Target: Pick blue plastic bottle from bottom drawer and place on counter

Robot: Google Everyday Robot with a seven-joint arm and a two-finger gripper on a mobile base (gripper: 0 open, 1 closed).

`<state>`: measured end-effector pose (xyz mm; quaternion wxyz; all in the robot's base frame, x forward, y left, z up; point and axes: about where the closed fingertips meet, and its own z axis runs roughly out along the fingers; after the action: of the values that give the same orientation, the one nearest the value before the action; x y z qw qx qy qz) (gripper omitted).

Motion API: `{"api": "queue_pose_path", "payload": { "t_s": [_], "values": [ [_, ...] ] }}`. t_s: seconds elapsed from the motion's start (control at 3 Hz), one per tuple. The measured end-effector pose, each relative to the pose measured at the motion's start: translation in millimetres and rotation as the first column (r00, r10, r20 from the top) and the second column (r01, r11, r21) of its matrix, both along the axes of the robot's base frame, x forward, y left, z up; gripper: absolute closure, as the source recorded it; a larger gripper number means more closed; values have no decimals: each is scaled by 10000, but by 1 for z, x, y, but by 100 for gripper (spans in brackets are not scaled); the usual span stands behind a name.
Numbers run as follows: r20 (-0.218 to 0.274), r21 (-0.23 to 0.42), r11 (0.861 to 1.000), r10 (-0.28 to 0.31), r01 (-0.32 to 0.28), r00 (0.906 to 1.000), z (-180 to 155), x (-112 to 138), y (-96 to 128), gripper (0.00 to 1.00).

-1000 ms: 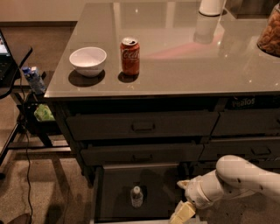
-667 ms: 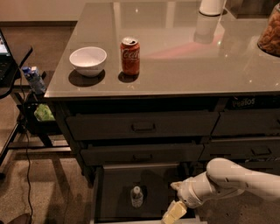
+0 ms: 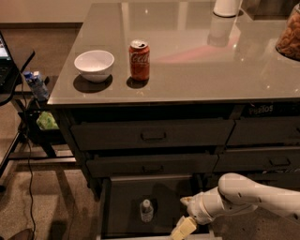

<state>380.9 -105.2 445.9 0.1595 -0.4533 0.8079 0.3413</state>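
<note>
The blue plastic bottle (image 3: 146,210) stands upright on the dark floor of the open bottom drawer (image 3: 123,197), left of the drawer's middle. It is small and clear with a white cap. My gripper (image 3: 184,227) hangs at the end of the white arm, low over the drawer's right front part, to the right of the bottle and apart from it. The glossy counter (image 3: 197,70) lies above the drawers.
A red Coca-Cola can (image 3: 139,60) and a white bowl (image 3: 94,65) stand on the counter's left front. A white cylinder (image 3: 227,7) stands at the back, a brown item (image 3: 289,35) at the right edge. A black side table (image 3: 14,77) with a small blue carton (image 3: 35,84) stands left.
My arm and gripper have moved left, further over the open drawer and closer to the bottle. The bottle has not moved.
</note>
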Motion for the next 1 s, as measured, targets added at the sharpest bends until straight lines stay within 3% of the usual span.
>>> {"api": "queue_pose_path", "payload": {
  "t_s": [0.67,1.0],
  "values": [
    [1304,953,9926,-873,752,9876,-30,48,25,0],
    [988,1415,9822,-1385,1238,9854,-54,60,31,0]
  ]
}}
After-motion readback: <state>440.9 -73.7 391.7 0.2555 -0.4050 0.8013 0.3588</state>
